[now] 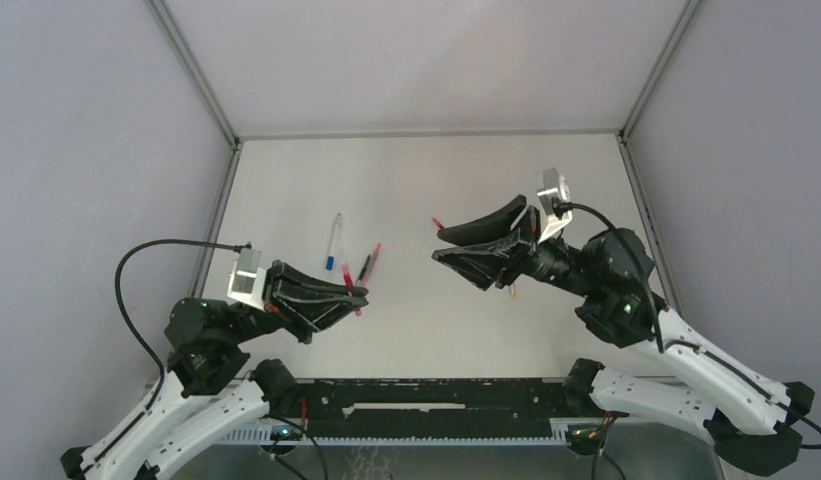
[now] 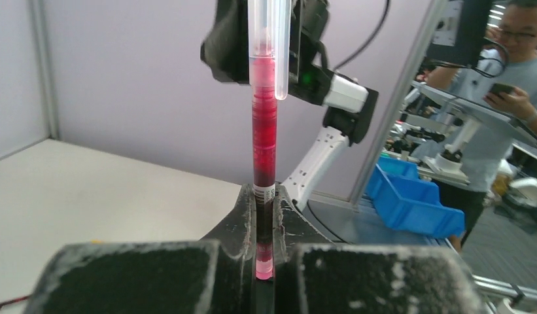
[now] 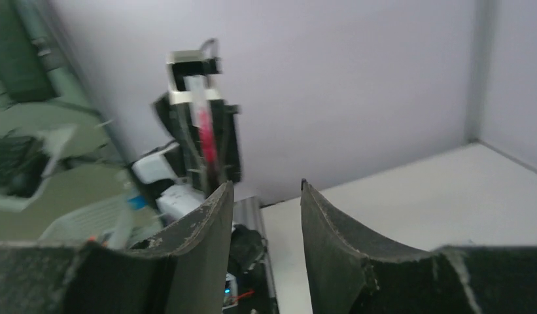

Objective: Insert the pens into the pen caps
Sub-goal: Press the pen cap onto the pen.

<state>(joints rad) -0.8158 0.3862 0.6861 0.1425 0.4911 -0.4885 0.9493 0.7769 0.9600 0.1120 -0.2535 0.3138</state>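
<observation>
My left gripper (image 2: 265,196) is shut on a pink-red pen (image 2: 264,131) that stands upright between the jaws. A clear cap (image 2: 271,46) sits over the pen's top end. From above, the left gripper (image 1: 361,293) hangs over the table's left part, with the pen (image 1: 348,274) crossing its tips. My right gripper (image 1: 436,242) faces it from the right with nothing between its fingers; in the right wrist view the right gripper (image 3: 265,190) stands open. A blue-ended pen (image 1: 333,240), a red pen (image 1: 374,257) and a black pen (image 1: 364,267) lie on the table.
A small red piece (image 1: 436,221) lies by the right gripper's upper fingertip; whether they touch I cannot tell. A small orange piece (image 1: 513,291) shows under the right wrist. Grey walls (image 1: 106,150) enclose the table on three sides.
</observation>
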